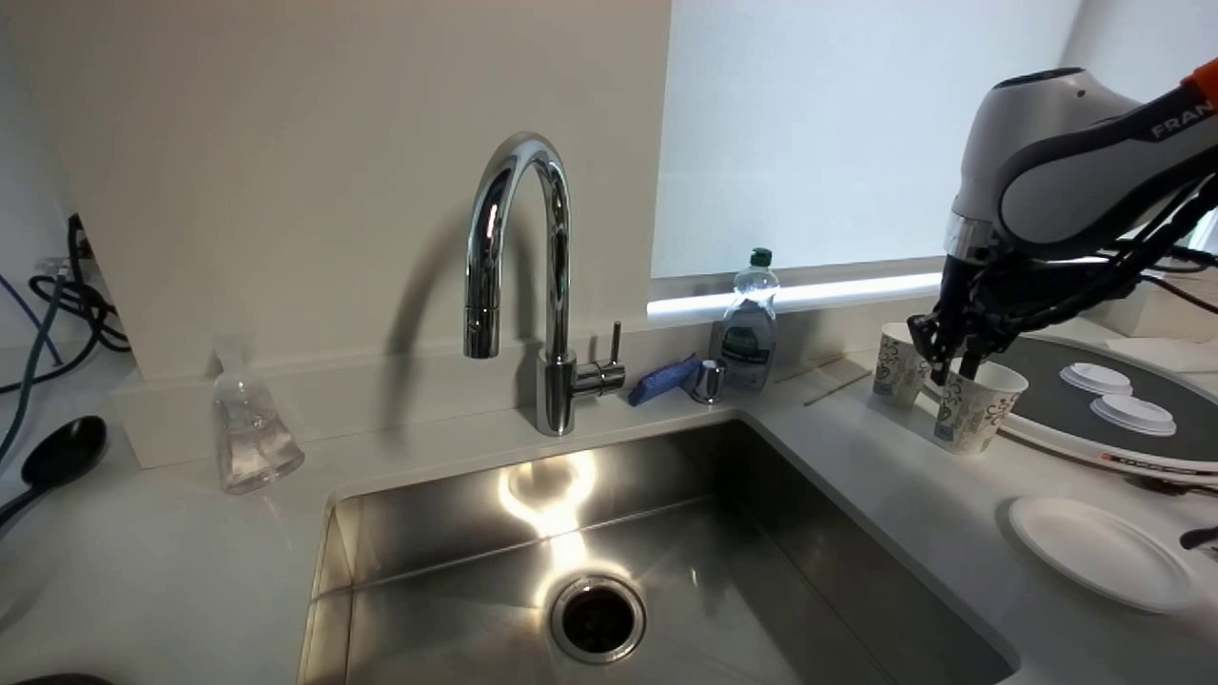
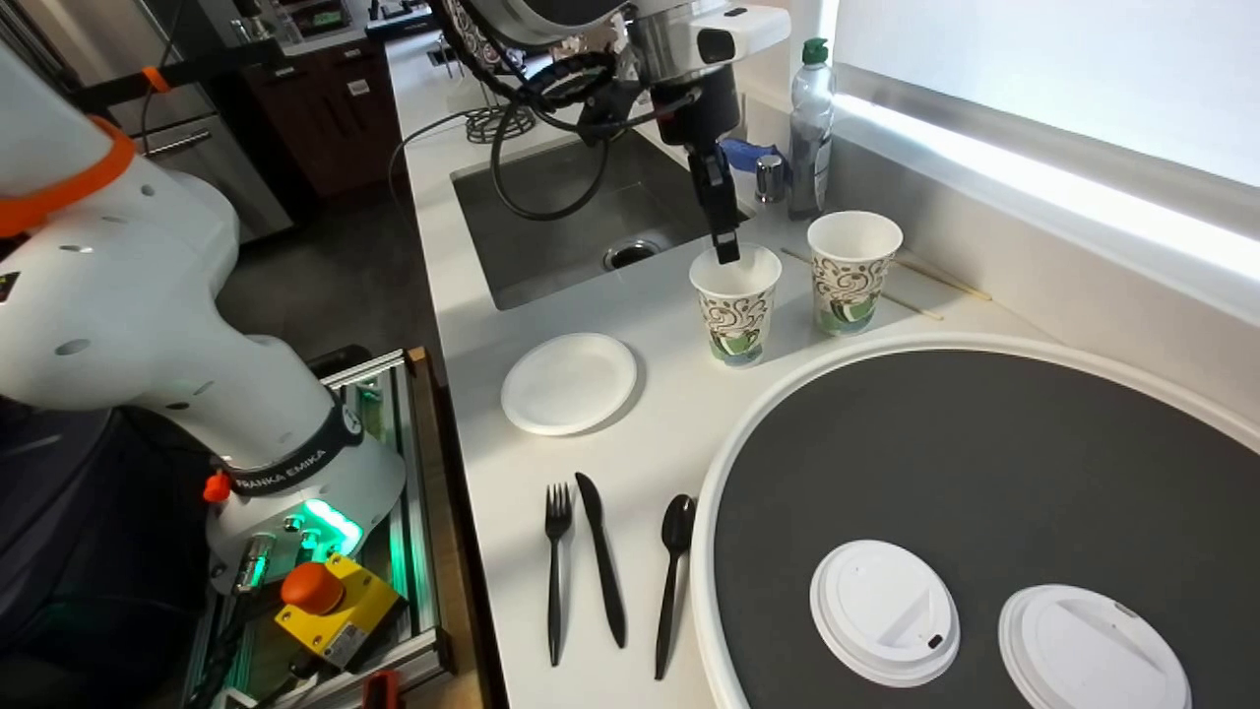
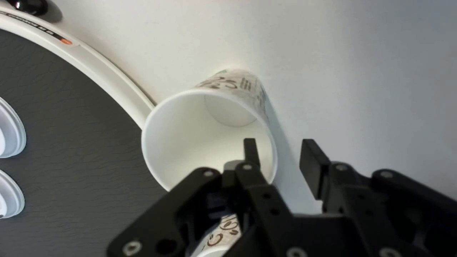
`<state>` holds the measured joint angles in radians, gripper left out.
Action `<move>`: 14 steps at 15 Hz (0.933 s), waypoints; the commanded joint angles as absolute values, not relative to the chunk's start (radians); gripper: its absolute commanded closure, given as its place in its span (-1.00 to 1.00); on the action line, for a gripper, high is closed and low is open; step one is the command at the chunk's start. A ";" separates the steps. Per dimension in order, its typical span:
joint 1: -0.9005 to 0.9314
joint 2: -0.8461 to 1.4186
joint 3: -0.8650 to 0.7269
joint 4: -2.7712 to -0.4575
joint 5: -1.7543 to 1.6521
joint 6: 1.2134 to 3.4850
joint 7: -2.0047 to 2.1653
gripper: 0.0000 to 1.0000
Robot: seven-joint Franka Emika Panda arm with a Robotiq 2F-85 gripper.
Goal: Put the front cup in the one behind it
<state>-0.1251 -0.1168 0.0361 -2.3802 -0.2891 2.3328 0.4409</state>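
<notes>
Gripper (image 3: 279, 148) was aimed down at the front cup (image 2: 735, 315), jaws parted, a clear gap seen between the fingers (image 3: 314, 169). In the wrist view, part of the cup's rim was framed in that gap: one fingertip was placed over the mouth, the other outside the cup wall. Whether the wall was touched could not be told.

Front cup was stood upright on the counter (image 2: 660, 433), right under the gripper. Rear cup (image 2: 852, 281) was stood upright just past the gripper, toward the green-capped bottle (image 2: 810, 138), apart from the front cup; in the wrist view it was mostly covered by the gripper.

In both exterior views the sink (image 1: 447, 628) was seen to one side of the gripper and the round dark-topped board (image 2: 984, 453) to the opposite side, board rim just beside the front cup. Two white lids (image 2: 881, 611) were laid on the board, well apart from the gripper. White plate (image 2: 569, 384) was placed near the gripper; black fork (image 2: 554, 581), knife (image 2: 601, 561) and spoon (image 2: 678, 527) were laid farther from it, spoon just beside the board.
</notes>
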 commanded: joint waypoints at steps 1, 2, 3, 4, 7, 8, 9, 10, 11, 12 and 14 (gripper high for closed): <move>-0.114 -0.106 0.021 -2.378 -0.325 2.355 0.466 0.88; -0.115 -0.108 0.020 -2.379 -0.328 2.354 0.466 0.98; -0.115 -0.110 0.018 -2.380 -0.330 2.352 0.465 1.00; -0.115 -0.111 0.017 -2.380 -0.331 2.352 0.464 1.00; -0.115 -0.112 0.014 -2.379 -0.334 2.346 0.465 0.98; -0.116 -0.116 0.015 -2.378 -0.339 2.342 0.466 0.98; -0.116 -0.122 0.015 -2.377 -0.346 2.338 0.465 0.98; -0.116 -0.128 0.015 -2.376 -0.356 2.333 0.463 0.98; -0.117 -0.135 0.017 -2.374 -0.377 2.331 0.461 0.98; -0.117 -0.143 0.018 -2.370 -0.398 2.322 0.459 0.98; -0.117 -0.157 0.019 -2.361 -0.423 2.320 0.450 0.98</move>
